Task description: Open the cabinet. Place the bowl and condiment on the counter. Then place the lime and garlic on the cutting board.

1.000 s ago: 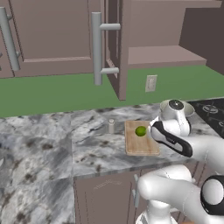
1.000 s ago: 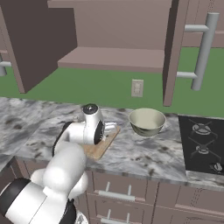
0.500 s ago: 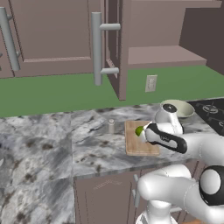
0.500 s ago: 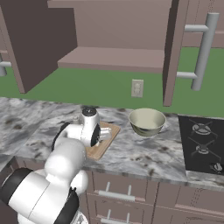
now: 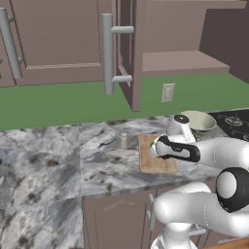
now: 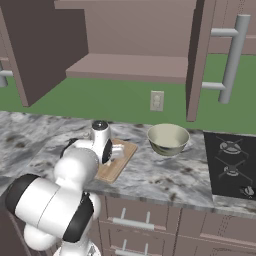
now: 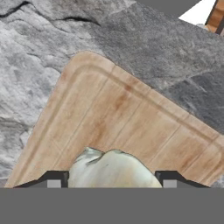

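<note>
Holding the garlic [image 7: 113,168] between both fingertips [image 7: 53,180], claw [image 7: 111,183] is closed partway on the bulb, above the cutting board [image 7: 127,127]. Risk: released from height, the rounded bulb may roll off onto the counter [image 5: 58,155] or knock the lime [image 5: 152,144], just beside the wrist.

Whitish garlic [image 7: 113,169] above cutting board [image 7: 131,118]
</note>
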